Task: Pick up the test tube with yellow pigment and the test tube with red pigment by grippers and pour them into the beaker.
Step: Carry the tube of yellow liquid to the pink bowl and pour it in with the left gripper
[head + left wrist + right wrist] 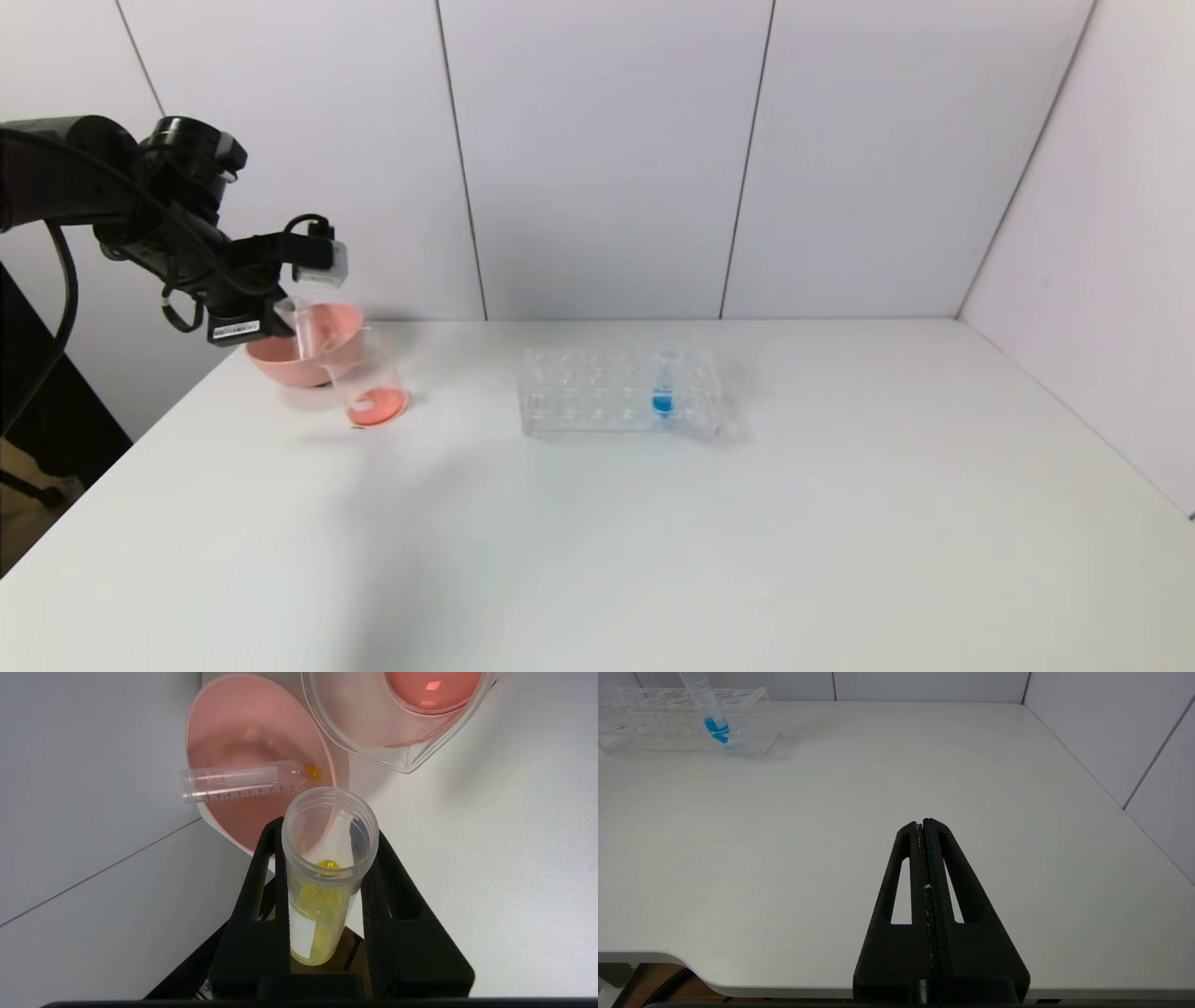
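A: While the left gripper (327, 858) hangs over the tabletop's (597, 541) far left corner, what do its black fingers (254, 914) hold?

B: They are clamped on one slim clear test tube with yellow pigment (322, 891), its open mouth facing the wrist camera and yellow smeared down its inside.

A: What crowds that corner?

B: Two vessels. One round pink bowl (303, 347) stands nearest the far edge, and one small clear beaker with a spout (369, 383) touches it on the near side, orange-red liquid lying in its bottom. A second clear tube (245, 781) lies across the bowl's rim, its rounded end inside with an orange-yellow trace at the tip; whether it is the red-pigment tube I cannot tell.

A: And the held tube?

B: It hangs by the bowl's rim, the beaker just beside it.

A: Elsewhere?

B: One clear plastic tube rack (621, 392) sits near the middle of the far edge, well apart, holding one tube with blue liquid (663, 387). The right gripper (923, 823) hovers above the near right edge, fingers pressed together on nothing.
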You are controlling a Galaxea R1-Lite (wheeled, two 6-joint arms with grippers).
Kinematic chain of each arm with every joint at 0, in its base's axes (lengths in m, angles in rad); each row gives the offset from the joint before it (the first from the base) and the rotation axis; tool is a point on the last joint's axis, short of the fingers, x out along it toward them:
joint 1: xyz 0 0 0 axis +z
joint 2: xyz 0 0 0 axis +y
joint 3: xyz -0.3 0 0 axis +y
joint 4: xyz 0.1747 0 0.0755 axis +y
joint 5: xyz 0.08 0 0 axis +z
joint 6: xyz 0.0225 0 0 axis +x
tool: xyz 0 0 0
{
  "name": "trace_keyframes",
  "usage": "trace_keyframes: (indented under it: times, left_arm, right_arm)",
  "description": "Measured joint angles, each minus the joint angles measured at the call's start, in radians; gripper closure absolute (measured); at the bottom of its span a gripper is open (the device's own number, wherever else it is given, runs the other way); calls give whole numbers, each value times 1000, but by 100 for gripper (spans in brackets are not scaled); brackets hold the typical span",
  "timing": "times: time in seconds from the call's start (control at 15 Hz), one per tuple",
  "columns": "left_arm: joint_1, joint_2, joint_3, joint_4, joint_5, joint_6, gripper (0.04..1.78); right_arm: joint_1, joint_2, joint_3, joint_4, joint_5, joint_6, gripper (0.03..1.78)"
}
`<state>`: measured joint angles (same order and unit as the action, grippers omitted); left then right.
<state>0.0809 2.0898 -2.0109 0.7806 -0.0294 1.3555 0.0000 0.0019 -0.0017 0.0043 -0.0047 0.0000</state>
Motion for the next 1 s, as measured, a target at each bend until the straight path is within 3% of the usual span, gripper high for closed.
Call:
trace_keyframes:
  times: [1.0]
  left_arm:
    - [-52, 16, -11, 3, 136, -5, 137]
  right_arm:
    - [0, 0, 0, 0, 0, 0, 170]
